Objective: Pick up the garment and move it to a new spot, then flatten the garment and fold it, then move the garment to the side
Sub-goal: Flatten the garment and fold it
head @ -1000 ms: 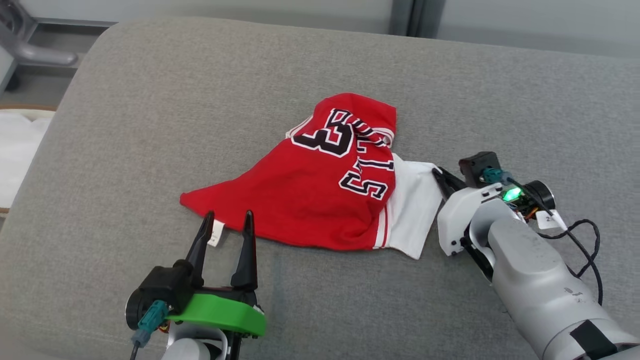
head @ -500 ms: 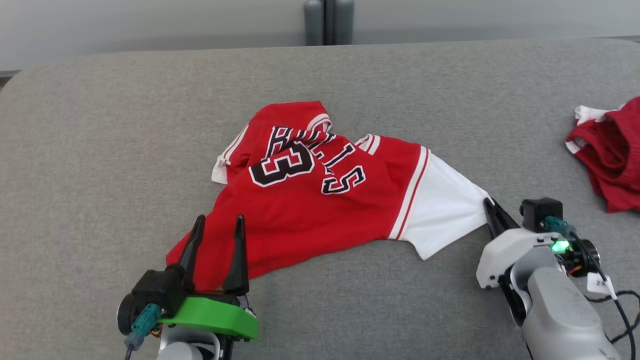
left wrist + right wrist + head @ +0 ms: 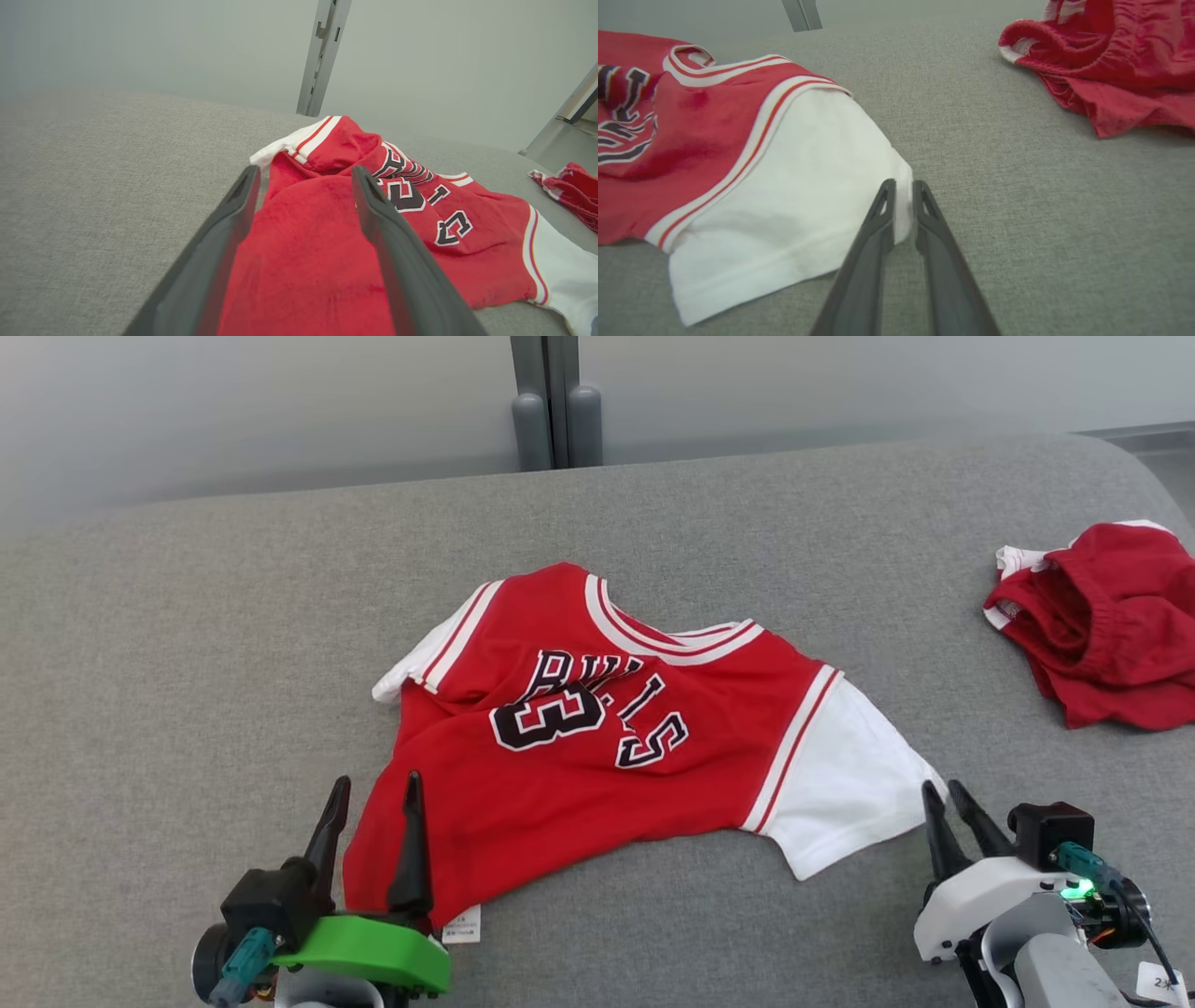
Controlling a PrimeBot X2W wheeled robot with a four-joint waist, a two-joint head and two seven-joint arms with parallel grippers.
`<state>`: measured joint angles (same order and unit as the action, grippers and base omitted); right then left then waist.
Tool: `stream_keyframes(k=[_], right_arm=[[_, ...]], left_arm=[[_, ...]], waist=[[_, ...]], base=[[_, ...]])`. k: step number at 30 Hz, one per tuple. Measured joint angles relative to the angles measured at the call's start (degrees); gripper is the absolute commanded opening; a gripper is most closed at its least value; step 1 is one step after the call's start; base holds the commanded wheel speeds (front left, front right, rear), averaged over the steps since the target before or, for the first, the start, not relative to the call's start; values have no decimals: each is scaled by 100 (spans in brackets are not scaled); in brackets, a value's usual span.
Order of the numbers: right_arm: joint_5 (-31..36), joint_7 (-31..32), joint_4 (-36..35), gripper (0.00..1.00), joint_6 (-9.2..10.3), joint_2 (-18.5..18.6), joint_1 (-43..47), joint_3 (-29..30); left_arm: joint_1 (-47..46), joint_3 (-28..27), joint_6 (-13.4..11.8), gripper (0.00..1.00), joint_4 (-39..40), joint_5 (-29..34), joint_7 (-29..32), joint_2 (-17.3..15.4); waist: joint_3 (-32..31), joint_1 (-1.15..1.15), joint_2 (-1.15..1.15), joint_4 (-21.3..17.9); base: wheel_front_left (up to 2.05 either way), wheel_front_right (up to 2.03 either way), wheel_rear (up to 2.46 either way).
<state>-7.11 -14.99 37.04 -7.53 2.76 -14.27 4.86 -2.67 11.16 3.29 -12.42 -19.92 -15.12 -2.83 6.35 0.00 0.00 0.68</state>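
- Head view: the red jersey [image 3: 579, 775] lay face up, mostly spread out, at the middle of the grey cushion [image 3: 187, 663]. Its neckline pointed to 12 o'clock and its white sleeve [image 3: 845, 775] reached toward 4 o'clock.
- At 7 o'clock the left gripper [image 3: 376, 784] stood with its fingers spread wide. One finger lay over the jersey's lower hem corner, the other just beside it over bare cushion. A small white care label [image 3: 462, 924] stuck out from under the hem next to it.
- At 4 o'clock the right gripper [image 3: 941, 791] had its tips at the sleeve's outer corner, drawn into a narrow V.
- A crumpled pair of red shorts [image 3: 1102, 635] lay well apart at 2 o'clock. A grey post [image 3: 551, 401] rose behind the cushion at 12 o'clock.
- Left wrist view: the left gripper [image 3: 304, 172] was open and held nothing, with red jersey [image 3: 327, 261] fabric showing between its fingers. The shorts [image 3: 572, 191] were at 3 o'clock.
- Right wrist view: the right gripper [image 3: 903, 184] had only a slim gap between its fingers. The edge of the white sleeve [image 3: 798, 186] lay in that gap, but I could not tell whether it was pinched. The shorts [image 3: 1111, 60] lay at 1 o'clock.
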Motion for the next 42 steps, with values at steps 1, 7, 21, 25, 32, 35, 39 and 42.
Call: stream_keyframes(k=[1, 7, 21, 25, 32, 35, 39, 42], right_arm=[[-2, 0, -100, 100, 0, 0, 49, 4], [62, -1, -771, 100, 0, 0, 225, 160], [209, -1, -1589, 100, 0, 1, 203, -78], [222, -1, -1640, 100, 0, 2, 160, -91], [241, -1, -1694, 100, 0, 2, 111, -42], [229, -1, -1722, 100, 0, 1, 54, -59], [204, -1, -1768, 100, 0, 0, 8, -112], [198, -1, -1822, 100, 0, 1, -49, -116]], left_arm=[[6, -48, 3, 100, -59, 23, 0, -3], [-87, -146, 103, 100, -646, 147, 48, -301], [-1822, 580, 385, 100, -2093, 0, 1396, -708], [-2073, 738, 402, 100, -2276, -134, 1640, -914], [-2100, 1138, 410, 44, -2292, -584, 2235, -1239], [-2101, 1200, 411, 0, -2205, -715, 2275, -1318], [-2150, 1170, 391, 0, -2080, -681, 1884, -1421], [-2333, 1178, 287, 0, -2019, -463, 1470, -1435]], waist=[[-38, 0, 0, 8], [-235, 0, 0, 42], [57, 0, 0, -267], [243, 0, 0, -385], [443, 0, 0, -487], [484, 0, 0, -471], [539, 0, 0, -455], [591, 0, 0, -458]], base=[[0, 0, 0], [0, 0, 0], [0, 0, 0], [0, 0, 0], [0, 0, 0], [0, 0, 0], [0, 0, 0], [0, 0, 0]])
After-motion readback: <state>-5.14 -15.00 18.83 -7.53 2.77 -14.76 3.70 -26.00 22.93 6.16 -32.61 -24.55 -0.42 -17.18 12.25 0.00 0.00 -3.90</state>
